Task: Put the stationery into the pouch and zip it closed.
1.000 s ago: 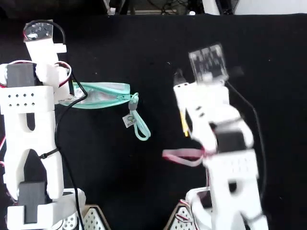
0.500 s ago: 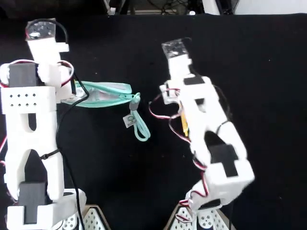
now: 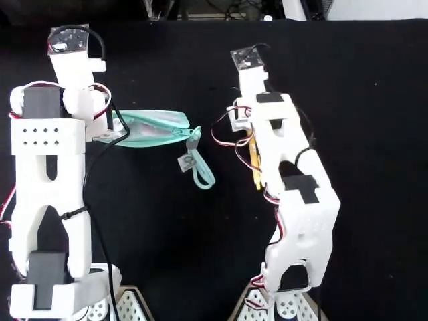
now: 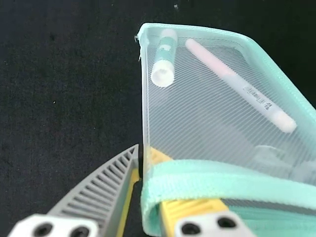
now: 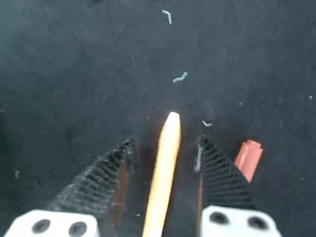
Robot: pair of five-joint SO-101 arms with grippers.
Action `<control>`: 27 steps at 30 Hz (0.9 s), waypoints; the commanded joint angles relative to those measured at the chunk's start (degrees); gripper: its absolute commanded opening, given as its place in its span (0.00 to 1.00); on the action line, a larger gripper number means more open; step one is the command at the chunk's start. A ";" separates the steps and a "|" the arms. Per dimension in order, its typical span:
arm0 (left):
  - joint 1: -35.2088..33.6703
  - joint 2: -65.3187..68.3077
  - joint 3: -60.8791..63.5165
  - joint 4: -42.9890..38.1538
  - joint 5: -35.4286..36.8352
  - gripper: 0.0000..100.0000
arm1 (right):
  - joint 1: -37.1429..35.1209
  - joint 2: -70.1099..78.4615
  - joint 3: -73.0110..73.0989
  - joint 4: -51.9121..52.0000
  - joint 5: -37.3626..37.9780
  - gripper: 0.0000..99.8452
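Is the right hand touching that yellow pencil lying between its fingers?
Apart. In the right wrist view the yellow pencil lies inside the open right hand, with a strip of dark table visible on each side of it.

Black cloth [image 3: 374,100] over the table. Small pale flecks [image 5: 180,77] scattered on it. Cables [image 3: 231,9] behind far edge.

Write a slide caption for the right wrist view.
Open right gripper straddles a yellow pencil lying on the black table.
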 commanded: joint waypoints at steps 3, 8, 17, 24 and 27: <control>0.66 0.09 1.01 -1.41 -0.18 0.03 | 0.44 -0.13 -2.51 0.26 2.02 0.18; 0.66 0.09 3.30 -1.58 -0.18 0.03 | 0.44 2.95 -3.12 0.18 2.02 0.08; 0.66 0.09 3.47 -1.32 -0.62 0.03 | 0.79 -0.92 -8.04 13.01 1.58 0.01; 0.13 0.09 3.47 -1.49 -2.02 0.03 | 0.00 -22.99 10.59 18.20 2.11 0.01; 0.04 0.09 3.38 -1.49 -2.02 0.03 | -3.34 -33.54 25.19 15.74 3.78 0.01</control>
